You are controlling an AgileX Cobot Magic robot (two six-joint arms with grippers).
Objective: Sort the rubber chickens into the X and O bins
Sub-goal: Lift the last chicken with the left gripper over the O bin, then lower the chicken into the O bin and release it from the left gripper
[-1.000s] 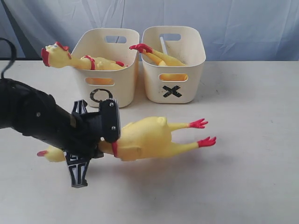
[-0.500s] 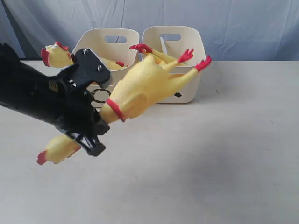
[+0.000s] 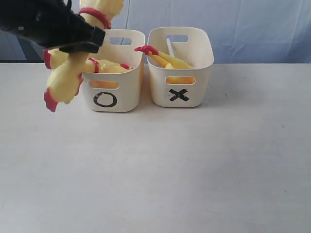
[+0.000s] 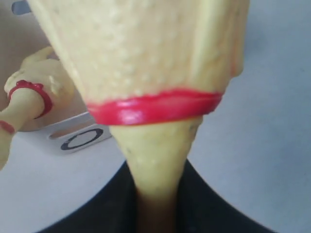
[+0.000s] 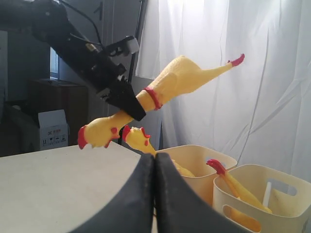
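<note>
My left gripper [image 3: 91,37] is high above the table's back left, shut on the neck of a yellow rubber chicken [image 3: 67,80]. Its head hangs down in front of the O bin's [image 3: 125,85] left side, and its red neck band [image 3: 95,14] is at the top. In the left wrist view the neck [image 4: 155,165] runs down between my dark jaws. A second chicken [image 3: 104,67] lies in the O bin, its head over the left rim. A third chicken [image 3: 167,59] rests in the X bin [image 3: 195,81], red feet up. My right gripper [image 5: 155,164] is shut on nothing, away from both bins.
The two cream bins stand side by side at the back of the pale table [image 3: 194,170]. A grey-blue curtain [image 3: 252,29] hangs behind them. The right wrist view shows the left arm [image 5: 82,48] holding the chicken [image 5: 177,77] higher than the O bin [image 5: 197,160].
My left gripper has lifted the chicken off the table and carried it up and back. The chicken now hangs head down in front of the O bin's left side.
</note>
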